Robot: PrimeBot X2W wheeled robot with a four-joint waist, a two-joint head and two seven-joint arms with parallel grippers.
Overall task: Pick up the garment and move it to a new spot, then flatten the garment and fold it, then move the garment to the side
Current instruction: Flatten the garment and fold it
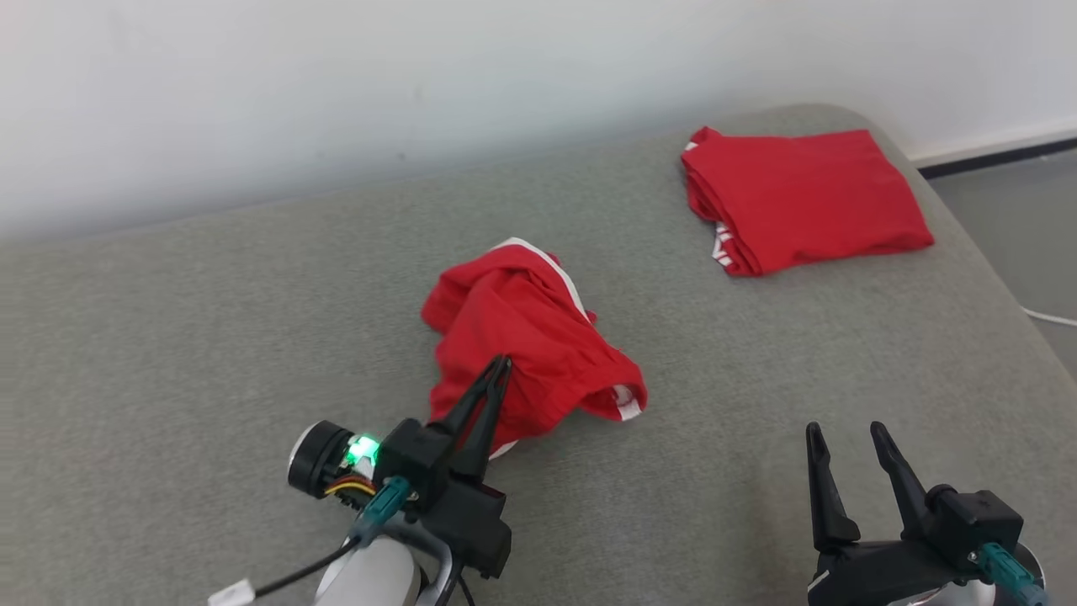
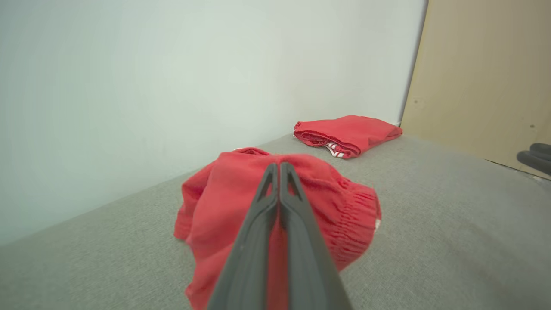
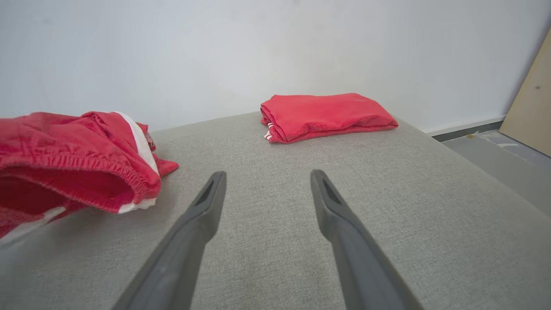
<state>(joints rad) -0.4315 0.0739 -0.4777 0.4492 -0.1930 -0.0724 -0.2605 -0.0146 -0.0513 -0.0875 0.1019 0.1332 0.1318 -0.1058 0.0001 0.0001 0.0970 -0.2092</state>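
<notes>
A crumpled red garment [image 1: 522, 337] with white trim lies bunched in the middle of the grey padded surface [image 1: 210, 337]. My left gripper [image 1: 502, 364] is shut on its near edge, the two dark fingers pressed together with red cloth pinched between them. The left wrist view has the garment [image 2: 215, 202] heaped around the closed left gripper [image 2: 277, 165]. My right gripper [image 1: 844, 431] stands open at the lower right, apart from the cloth, nothing between its fingers. In the right wrist view the garment [image 3: 64, 172] sits to the left of the open right gripper [image 3: 267, 176].
A second red garment [image 1: 803, 198], neatly folded, rests at the far right corner of the surface, also in the wrist views [image 2: 348, 133] [image 3: 327, 114]. A white wall runs behind. The surface's right edge drops to a grey floor [image 1: 1018, 219].
</notes>
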